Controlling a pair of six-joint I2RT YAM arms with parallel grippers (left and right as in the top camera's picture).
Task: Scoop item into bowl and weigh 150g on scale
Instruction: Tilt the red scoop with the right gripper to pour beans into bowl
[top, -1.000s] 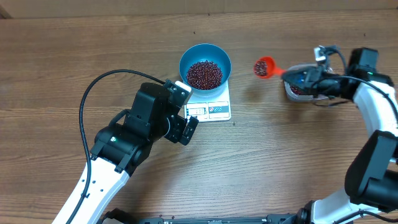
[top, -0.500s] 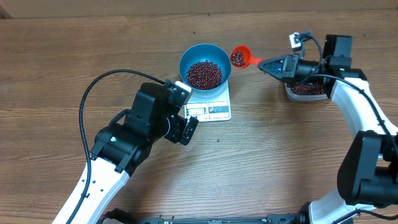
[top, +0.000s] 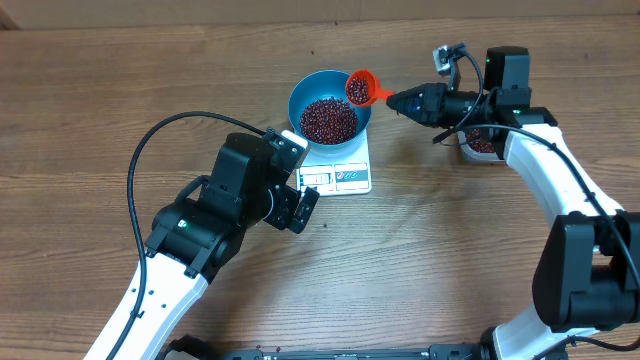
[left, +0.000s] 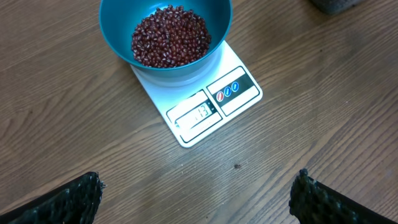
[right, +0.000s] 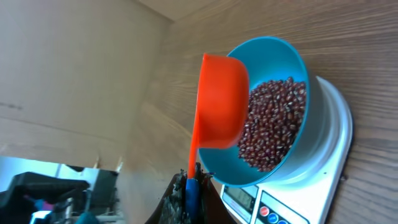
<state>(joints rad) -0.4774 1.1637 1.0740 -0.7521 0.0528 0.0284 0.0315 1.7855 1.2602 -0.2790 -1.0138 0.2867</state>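
Note:
The blue bowl (top: 300, 92) stands on the white scale (top: 345, 178) and holds a heap of dark red beans (top: 328, 120). My right gripper (top: 400, 100) is shut on the handle of an orange scoop (top: 360, 86), whose cup hangs over the bowl's right rim. In the right wrist view the scoop (right: 221, 102) shows its outside, in front of the bowl (right: 280, 46) and the beans (right: 273, 124). My left gripper (top: 305, 205) is open and empty, just left of the scale's display edge. Its view shows the bowl (left: 115, 37), the scale (left: 211, 106) and bare wood between its fingers (left: 68, 202).
A tub (top: 478, 148) with more beans sits at the right, mostly hidden under my right arm. A black cable (top: 165, 135) loops over the table left of the left arm.
My right gripper has carried the orange scoop leftward from beside the tub to the bowl's right rim. The left arm has not moved.

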